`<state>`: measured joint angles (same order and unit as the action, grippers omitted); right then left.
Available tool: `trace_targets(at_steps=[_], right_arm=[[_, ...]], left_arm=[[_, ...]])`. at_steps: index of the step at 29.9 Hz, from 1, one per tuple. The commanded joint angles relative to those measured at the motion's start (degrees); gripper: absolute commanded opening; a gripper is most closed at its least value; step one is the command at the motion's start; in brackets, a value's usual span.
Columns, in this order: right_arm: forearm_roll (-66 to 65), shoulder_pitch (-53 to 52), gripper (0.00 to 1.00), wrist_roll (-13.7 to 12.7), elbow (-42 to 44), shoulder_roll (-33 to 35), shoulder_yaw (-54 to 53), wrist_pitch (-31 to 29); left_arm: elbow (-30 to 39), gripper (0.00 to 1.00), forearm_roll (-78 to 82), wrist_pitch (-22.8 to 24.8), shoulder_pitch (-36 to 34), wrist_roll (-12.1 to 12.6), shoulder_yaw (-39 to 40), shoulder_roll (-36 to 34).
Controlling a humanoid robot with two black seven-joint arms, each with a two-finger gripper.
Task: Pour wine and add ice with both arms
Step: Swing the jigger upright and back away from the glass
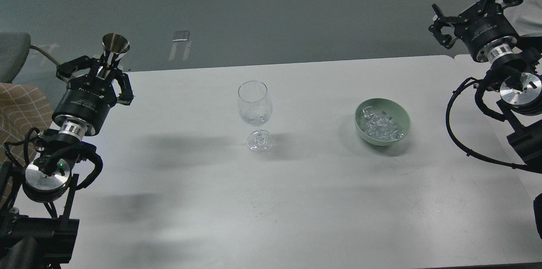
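Observation:
A clear wine glass (254, 108) stands upright at the middle of the white table (296, 201). A green bowl (402, 114) holding several ice cubes (380, 124) sits to its right. My left gripper (101, 72) is at the table's far left edge, well left of the glass. It is shut on a shiny metal jigger (115, 44) that it holds upright, mouth up. My right gripper (471, 5) is raised beyond the table's far right corner, behind and right of the bowl, open and empty.
A chair with a checked cushion (19, 108) stands off the table's left edge. A second table surface (465, 63) adjoins at the far right. Black cables (455, 133) loop from my right arm over the table's right side.

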<state>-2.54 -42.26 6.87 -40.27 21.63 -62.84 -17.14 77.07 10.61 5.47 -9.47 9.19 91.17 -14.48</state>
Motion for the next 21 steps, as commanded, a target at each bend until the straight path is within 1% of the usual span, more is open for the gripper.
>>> trace_targets(at_steps=[1,3,9,10,14,21], right_arm=[[-1.06,0.07,1.00,0.07,0.02,0.08,0.00,1.23],[-1.24,0.16,1.00,0.16,0.02,0.08,0.00,2.28],[-1.33,0.16,1.00,0.16,0.11,-0.18,0.00,2.64],[-1.33,0.16,1.00,0.16,0.11,-0.18,0.00,2.64],[-1.33,0.16,1.00,0.16,0.19,-0.18,0.00,2.64],[-1.42,0.16,1.00,0.25,0.19,-0.27,0.00,2.64]], left_arm=[[-6.13,0.00,-0.24,0.07,0.07,-0.84,-0.03,0.07],[-10.34,0.00,-0.33,0.33,-0.37,-1.71,-0.21,0.07],[-17.73,0.00,-0.42,1.30,-2.65,-2.95,-0.74,1.12],[-18.18,0.00,-0.42,1.30,-3.01,-2.95,-0.74,1.39],[-19.59,0.05,-0.42,1.30,-3.62,-3.03,-0.82,1.83],[-19.50,0.10,-0.33,1.21,-3.89,-3.03,-0.91,2.97]])
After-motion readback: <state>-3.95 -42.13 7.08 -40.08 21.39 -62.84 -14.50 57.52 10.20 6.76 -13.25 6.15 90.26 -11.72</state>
